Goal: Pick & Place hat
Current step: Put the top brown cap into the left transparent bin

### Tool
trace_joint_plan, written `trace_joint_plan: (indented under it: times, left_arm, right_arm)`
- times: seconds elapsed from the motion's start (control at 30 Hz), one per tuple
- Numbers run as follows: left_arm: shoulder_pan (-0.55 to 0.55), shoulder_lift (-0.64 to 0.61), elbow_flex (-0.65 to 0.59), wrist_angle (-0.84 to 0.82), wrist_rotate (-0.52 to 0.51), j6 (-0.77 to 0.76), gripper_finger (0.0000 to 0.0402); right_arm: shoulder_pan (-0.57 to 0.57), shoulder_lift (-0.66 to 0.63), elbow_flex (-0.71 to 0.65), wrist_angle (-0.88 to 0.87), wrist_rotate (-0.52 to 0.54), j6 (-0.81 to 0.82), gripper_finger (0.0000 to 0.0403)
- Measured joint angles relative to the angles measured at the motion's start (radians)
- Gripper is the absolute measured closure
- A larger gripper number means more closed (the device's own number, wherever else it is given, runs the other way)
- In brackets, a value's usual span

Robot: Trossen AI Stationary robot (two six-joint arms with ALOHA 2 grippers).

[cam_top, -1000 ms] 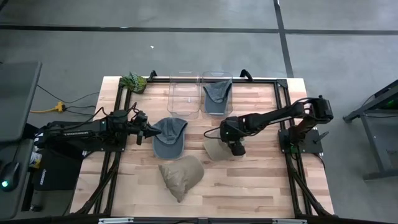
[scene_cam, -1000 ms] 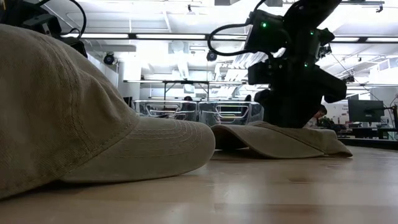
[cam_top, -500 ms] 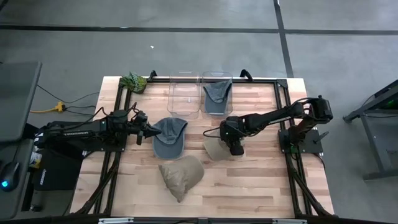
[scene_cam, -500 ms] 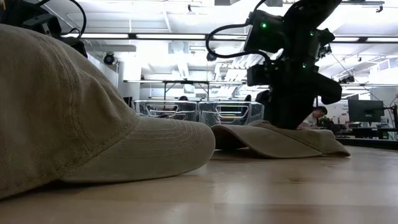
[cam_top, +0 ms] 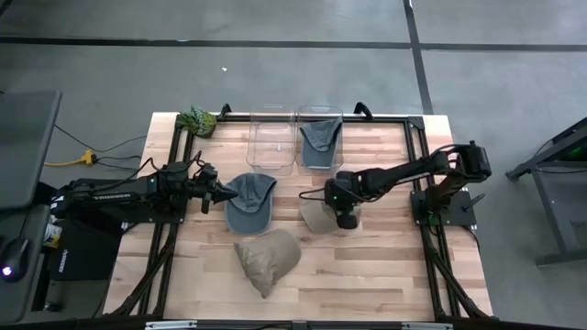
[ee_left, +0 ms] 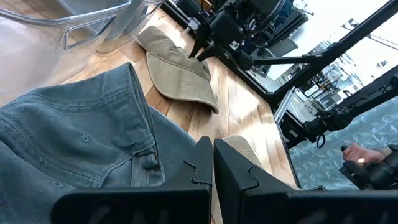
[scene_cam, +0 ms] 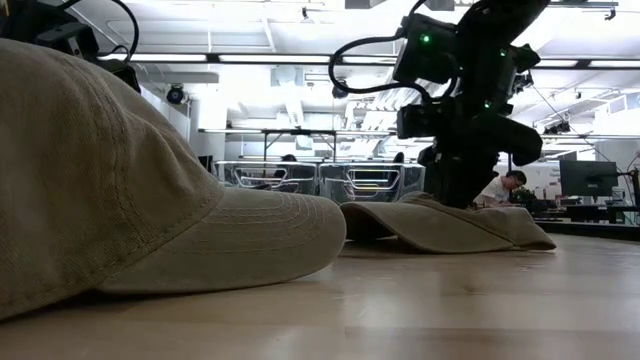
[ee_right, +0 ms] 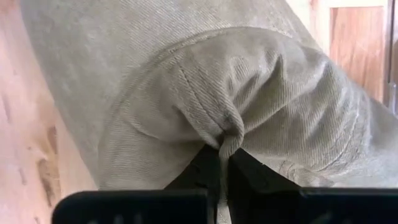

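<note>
A beige hat (cam_top: 316,218) lies on the table right of centre, and my right gripper (cam_top: 347,218) stands over its right part, shut on its cloth. The low view shows this hat (scene_cam: 450,225) flat on the wood under the gripper (scene_cam: 465,195). A blue-grey hat (cam_top: 249,203) lies left of centre. My left gripper (cam_top: 223,195) is shut at this hat's left edge (ee_left: 74,143); I cannot tell whether it touches. A khaki hat (cam_top: 268,257) lies near the front edge. My right gripper pinches a raised fold of the beige hat's crown cloth (ee_right: 227,134) between its two fingers, close to the curved seam. The fingers come from above, pointing down. The cloth puckers toward the fingers, and the rest of the hat (scene_cam: 500,235) lies on the table.
Two clear bins stand at the far edge: the left one (cam_top: 271,137) holds nothing that I can see, the right one (cam_top: 320,158) holds a grey hat (cam_top: 319,134). A green object (cam_top: 197,119) sits at the far left corner. People show in the room beyond.
My right gripper has shut on the beige hat, gathering a fold of its cloth between the fingers. The hat has stayed on the table.
</note>
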Motion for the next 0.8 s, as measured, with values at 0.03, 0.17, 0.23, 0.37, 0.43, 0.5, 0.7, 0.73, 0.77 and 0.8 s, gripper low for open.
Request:
trace_joint_plan:
  times: [0.03, 0.17, 0.23, 0.37, 0.43, 0.5, 0.7, 0.73, 0.77, 0.8]
  left_arm:
    - [0.000, 0.000, 0.000, 0.000, 0.000, 0.000, 0.0401]
    - [0.000, 0.000, 0.000, 0.000, 0.000, 0.000, 0.0401]
    - [0.000, 0.000, 0.000, 0.000, 0.000, 0.000, 0.0401]
    - [0.000, 0.000, 0.000, 0.000, 0.000, 0.000, 0.0401]
    - [0.000, 0.000, 0.000, 0.000, 0.000, 0.000, 0.0401]
    - [0.000, 0.000, 0.000, 0.000, 0.000, 0.000, 0.0401]
    - [0.000, 0.000, 0.000, 0.000, 0.000, 0.000, 0.0401]
    - [0.000, 0.000, 0.000, 0.000, 0.000, 0.000, 0.0401]
    - [0.000, 0.000, 0.000, 0.000, 0.000, 0.000, 0.0401]
    - [0.000, 0.000, 0.000, 0.000, 0.000, 0.000, 0.0401]
  right_arm:
    - [0.004, -0.003, 0.000, 0.001, -0.002, 0.014, 0.0397]
    - [0.025, -0.038, 0.000, 0.002, -0.008, 0.073, 0.0399]
    - [0.037, -0.064, 0.000, 0.006, -0.007, 0.099, 0.0400]
    - [0.061, -0.130, 0.000, 0.009, 0.019, 0.163, 0.0401]
    - [0.073, -0.166, 0.000, 0.009, 0.030, 0.190, 0.0401]
    - [0.086, -0.201, 0.000, 0.009, 0.047, 0.213, 0.0402]
    - [0.120, -0.282, 0.000, 0.008, 0.107, 0.276, 0.0402]
    - [0.124, -0.292, 0.000, 0.008, 0.122, 0.286, 0.0402]
    - [0.127, -0.302, 0.000, 0.008, 0.138, 0.301, 0.0402]
    - [0.129, -0.312, 0.000, 0.008, 0.154, 0.318, 0.0402]
